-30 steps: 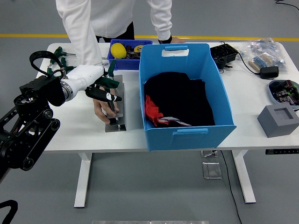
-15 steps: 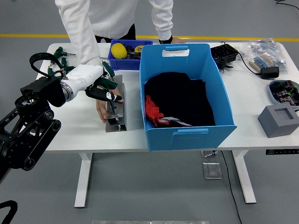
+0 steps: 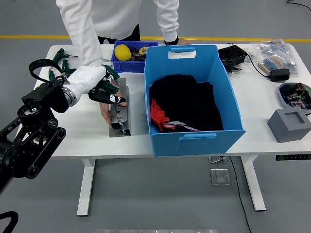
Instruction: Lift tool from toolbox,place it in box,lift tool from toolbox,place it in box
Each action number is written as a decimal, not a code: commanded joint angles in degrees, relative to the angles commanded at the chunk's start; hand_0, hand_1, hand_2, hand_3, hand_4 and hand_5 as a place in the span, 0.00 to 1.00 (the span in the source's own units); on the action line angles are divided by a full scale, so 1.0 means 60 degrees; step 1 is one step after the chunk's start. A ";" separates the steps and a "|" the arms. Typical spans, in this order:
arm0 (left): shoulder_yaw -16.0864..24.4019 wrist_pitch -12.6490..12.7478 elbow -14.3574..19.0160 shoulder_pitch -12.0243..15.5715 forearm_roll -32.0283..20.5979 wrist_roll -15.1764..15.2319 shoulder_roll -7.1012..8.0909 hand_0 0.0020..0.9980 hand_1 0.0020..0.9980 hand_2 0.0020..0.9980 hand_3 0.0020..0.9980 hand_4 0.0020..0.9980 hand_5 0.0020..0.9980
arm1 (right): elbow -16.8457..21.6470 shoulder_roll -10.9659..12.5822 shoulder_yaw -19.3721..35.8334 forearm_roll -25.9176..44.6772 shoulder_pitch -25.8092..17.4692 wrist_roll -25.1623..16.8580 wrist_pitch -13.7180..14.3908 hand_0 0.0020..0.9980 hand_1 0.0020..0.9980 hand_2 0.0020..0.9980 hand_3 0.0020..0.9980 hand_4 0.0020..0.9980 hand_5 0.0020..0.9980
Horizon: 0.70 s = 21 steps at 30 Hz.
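Metal piece not tilted since earlier; left hand [image 3: 108, 92] fingers grasping tool [image 3: 118, 108] (person's hand [image 3: 105, 114] beneath).

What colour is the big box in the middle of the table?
The box is light blue, seen clearly in the head view.

No readable text anywhere on the table.
Nothing can be read on the blue box, the small blue bin [image 3: 119, 63], the clear bag [image 3: 275, 52] or the grey block [image 3: 290, 124].
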State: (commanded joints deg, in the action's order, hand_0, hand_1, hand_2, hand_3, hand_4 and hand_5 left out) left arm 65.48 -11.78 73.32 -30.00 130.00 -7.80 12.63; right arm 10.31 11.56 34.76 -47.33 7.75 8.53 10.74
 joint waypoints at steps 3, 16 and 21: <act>0.0004 0.0163 0.0024 -0.0029 0.0000 0.0007 0.0005 0.21 0.00 0.05 0.11 0.86 0.52 | 0.0000 0.0005 -0.0016 0.0034 0.0009 -0.0007 0.0002 0.63 0.62 0.68 0.53 0.79 0.57; -0.0018 0.0125 0.0148 -0.0190 0.0000 -0.0030 0.0148 0.21 0.01 0.04 0.11 0.76 0.50 | 0.0000 0.0022 0.0055 0.0022 0.0050 -0.0008 0.0024 0.63 0.62 0.68 0.53 0.79 0.57; -0.0072 0.0028 0.0236 -0.0293 0.0000 -0.0076 0.0270 0.20 0.00 0.04 0.11 0.75 0.50 | 0.0000 0.0020 0.0094 -0.0035 0.0052 0.0005 0.0014 0.63 0.62 0.68 0.53 0.79 0.57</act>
State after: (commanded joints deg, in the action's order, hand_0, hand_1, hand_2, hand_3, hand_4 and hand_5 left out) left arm 65.04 -11.61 74.73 -31.76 130.00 -8.25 14.25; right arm 10.31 11.68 35.33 -47.54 8.06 8.56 10.82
